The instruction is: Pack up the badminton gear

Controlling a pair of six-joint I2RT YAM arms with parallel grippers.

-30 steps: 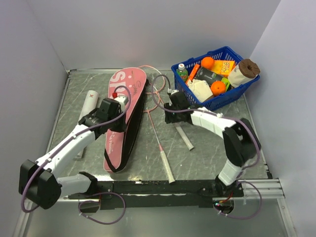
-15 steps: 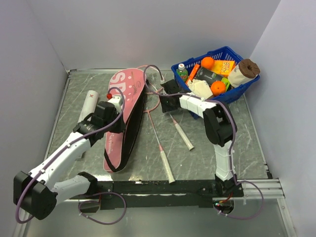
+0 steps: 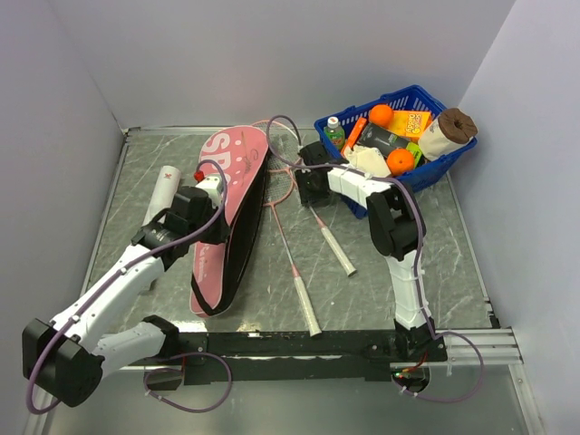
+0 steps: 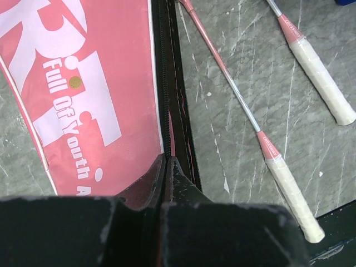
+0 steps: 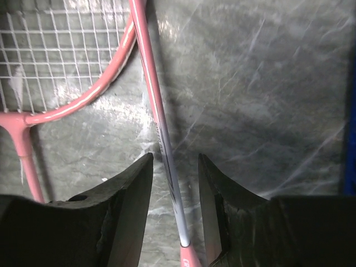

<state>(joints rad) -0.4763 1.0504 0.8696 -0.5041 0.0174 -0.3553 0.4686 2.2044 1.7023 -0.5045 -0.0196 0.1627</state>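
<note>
The pink bag [image 3: 227, 172] lies lengthwise left of the middle, its black zipper edge [image 4: 173, 100] facing right. My left gripper [image 3: 225, 227] [image 4: 167, 162] is shut on that zipper edge. Two pink rackets lie right of the bag, their white handles [image 3: 308, 313] [image 3: 341, 256] pointing toward me. My right gripper [image 3: 308, 181] [image 5: 175, 167] hangs low over the table, open. One racket's thin shaft [image 5: 157, 117] runs between its fingers with a gap on each side. The other racket's strung head [image 5: 61, 61] shows to the left. A white tube [image 3: 163, 190] lies left of the bag.
A blue basket [image 3: 408, 184] of groceries stands at the back right, close behind my right gripper, and its blue wall [image 5: 350, 139] shows at the right wrist view's edge. Grey walls close in the table on three sides.
My right gripper has moved back and left along the racket shaft toward the racket heads, and its arm has folded upright. The left gripper stays shut at the bag's edge.
</note>
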